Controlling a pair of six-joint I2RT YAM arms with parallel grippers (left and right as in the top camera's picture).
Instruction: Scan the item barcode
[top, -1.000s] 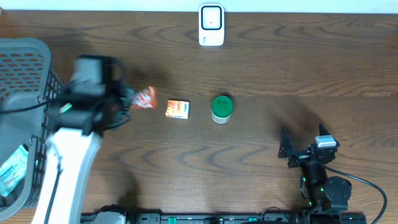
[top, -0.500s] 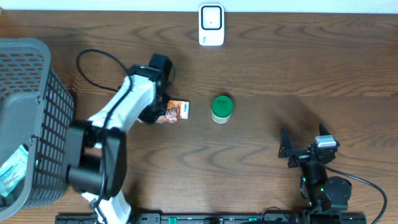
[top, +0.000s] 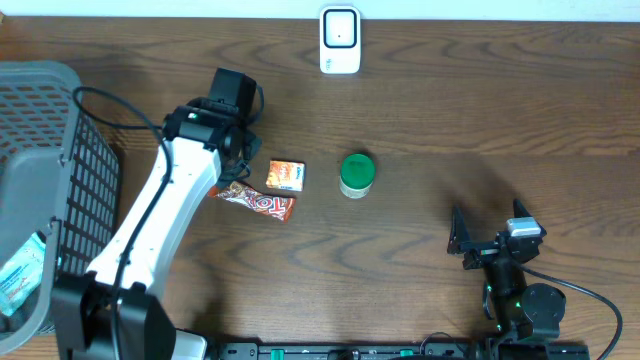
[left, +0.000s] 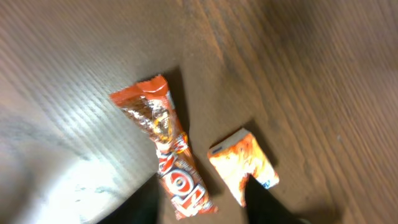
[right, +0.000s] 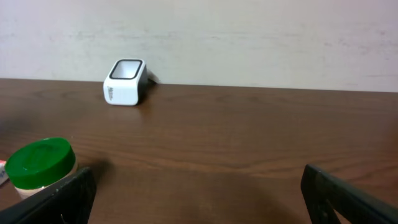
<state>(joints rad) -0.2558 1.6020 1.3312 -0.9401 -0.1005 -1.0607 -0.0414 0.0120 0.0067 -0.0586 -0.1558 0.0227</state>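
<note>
An orange candy bar (top: 258, 202) lies flat on the wooden table, just below a small orange box (top: 285, 175). In the left wrist view the candy bar (left: 163, 149) lies loose, its near end between my left gripper's (left: 199, 208) parted dark fingers (left: 140, 205), and the orange box (left: 244, 167) sits beside it. My left gripper (top: 236, 168) is open above the bar's left end. The white scanner (top: 340, 40) stands at the table's far edge. My right gripper (top: 487, 225) rests open and empty at the near right, facing the scanner (right: 126, 82).
A green-lidded jar (top: 356, 174) stands right of the orange box and shows at the left of the right wrist view (right: 42, 165). A grey mesh basket (top: 40, 120) holding a packet (top: 20, 280) fills the left edge. A white wall backs the table.
My left arm swung right from beside the basket with the candy bar, and the bar now lies on the table by the orange box, with the jaws parted. The right arm has not moved.
</note>
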